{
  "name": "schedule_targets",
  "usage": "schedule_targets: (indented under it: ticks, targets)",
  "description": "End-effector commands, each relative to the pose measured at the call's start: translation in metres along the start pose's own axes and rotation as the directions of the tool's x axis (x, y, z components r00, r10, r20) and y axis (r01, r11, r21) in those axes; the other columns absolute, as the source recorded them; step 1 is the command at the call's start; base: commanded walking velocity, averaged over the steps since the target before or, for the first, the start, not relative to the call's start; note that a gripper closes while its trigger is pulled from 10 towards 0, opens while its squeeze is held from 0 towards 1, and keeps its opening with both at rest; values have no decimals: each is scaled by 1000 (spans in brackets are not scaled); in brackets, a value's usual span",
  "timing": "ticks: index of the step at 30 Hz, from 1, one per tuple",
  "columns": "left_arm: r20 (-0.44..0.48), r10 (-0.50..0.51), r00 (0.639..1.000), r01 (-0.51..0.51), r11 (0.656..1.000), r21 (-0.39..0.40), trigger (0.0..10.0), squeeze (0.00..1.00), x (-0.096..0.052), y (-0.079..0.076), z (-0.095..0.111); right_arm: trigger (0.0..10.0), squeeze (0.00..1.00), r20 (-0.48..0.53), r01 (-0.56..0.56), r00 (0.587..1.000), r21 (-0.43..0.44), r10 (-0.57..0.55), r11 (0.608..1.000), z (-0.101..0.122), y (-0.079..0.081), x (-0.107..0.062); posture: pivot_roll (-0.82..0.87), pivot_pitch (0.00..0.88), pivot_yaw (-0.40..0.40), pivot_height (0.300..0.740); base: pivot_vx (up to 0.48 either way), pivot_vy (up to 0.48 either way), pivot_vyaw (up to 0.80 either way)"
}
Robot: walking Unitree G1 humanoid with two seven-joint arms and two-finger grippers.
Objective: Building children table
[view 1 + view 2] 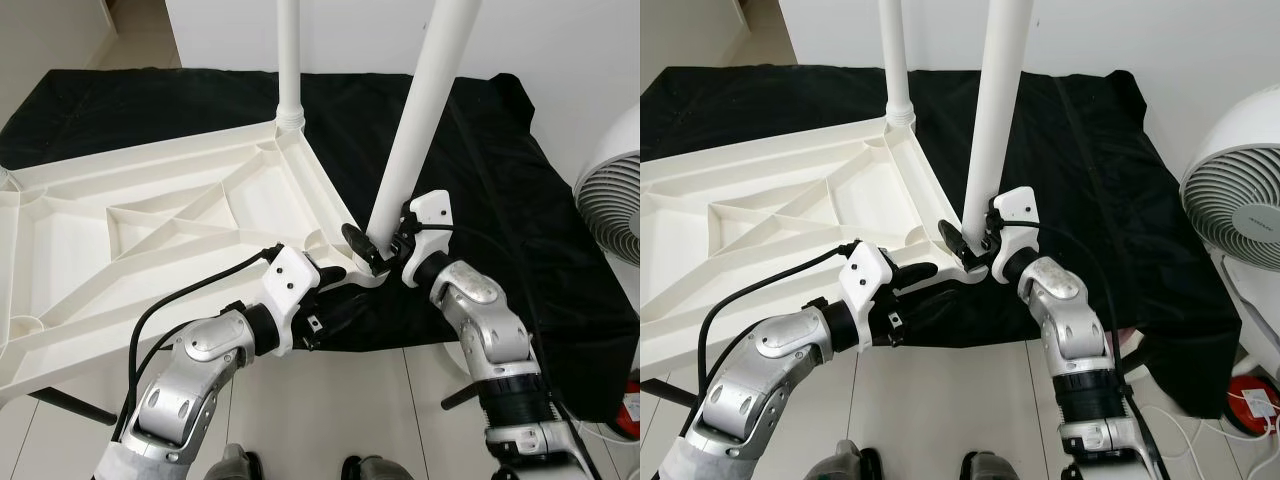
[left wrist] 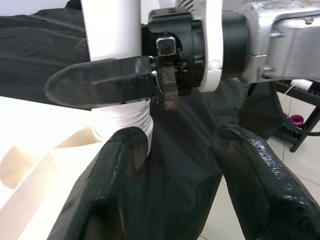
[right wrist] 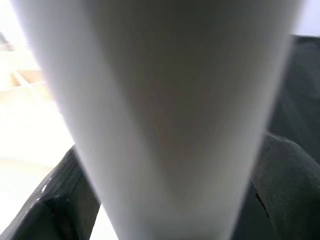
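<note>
Children's table top (image 1: 150, 215) lies upside down on a black cloth (image 1: 480, 170), ribbed underside up, near right corner toward the robot. One white leg (image 1: 288, 60) is already upright in the far corner socket. Second leg (image 1: 425, 100) stands in the near right corner, tilted to the right, not yet plumb. Right gripper (image 1: 383, 252) has its jaws closed around the base of that leg, just above the socket (right wrist view confirms: white tube between both black fingers (image 3: 65, 200)). Left gripper (image 1: 335, 285) sits at the near corner edge of the table top, jaws partly open, one finger (image 2: 115, 185) near the threaded collar (image 2: 127, 117) at the leg's foot, nothing gripped as far as I can judge. Step in hand looks like seating or screwing in leg two. To do it well: bring the leg vertical before turning, else the thread will likely cross; use the left gripper to pin the corner so the light table top doesn't spin or slide on the cloth; grip low, regrip in short turns. Materials: table top is matte white moulded plastic with triangular stiffening ribs, hollow and probably light; legs are smooth round tubes, slippery-looking, with ridged ends; cloth is soft, wrinkled, low friction. White fan (image 1: 1235, 210) stands at right, well apart.
</note>
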State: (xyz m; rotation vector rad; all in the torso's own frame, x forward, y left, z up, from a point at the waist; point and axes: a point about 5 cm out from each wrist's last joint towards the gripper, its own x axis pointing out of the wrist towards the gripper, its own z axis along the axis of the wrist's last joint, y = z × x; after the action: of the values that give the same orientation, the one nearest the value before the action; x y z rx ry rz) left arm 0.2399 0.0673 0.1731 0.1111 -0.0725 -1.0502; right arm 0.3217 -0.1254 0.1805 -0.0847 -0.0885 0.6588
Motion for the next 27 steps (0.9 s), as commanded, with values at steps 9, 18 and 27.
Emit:
schedule_targets:
  ticks: [9, 18, 27]
  targets:
    - [12, 39, 999, -40, 999, 27, 10000, 0, 0, 2, 6, 10000, 0, -48, -192, 981, -44, 189, 981, -9, -2, 13, -12, 103, 14, 740, 0, 0, 0]
    - [10, 39, 999, -39, 999, 34, 10000, 0, -2, 2, 8, 0, 0, -86, -245, 967, -35, 242, 969, -21, -5, 11, -1, 104, 20, 740, 0, 0, 0]
    - [6, 26, 1000, -27, 999, 32, 10000, 0, -2, 2, 7, 10000, 0, -96, -169, 982, -26, 166, 985, -27, -11, 5, -13, 110, 29, 740, 0, 0, 0]
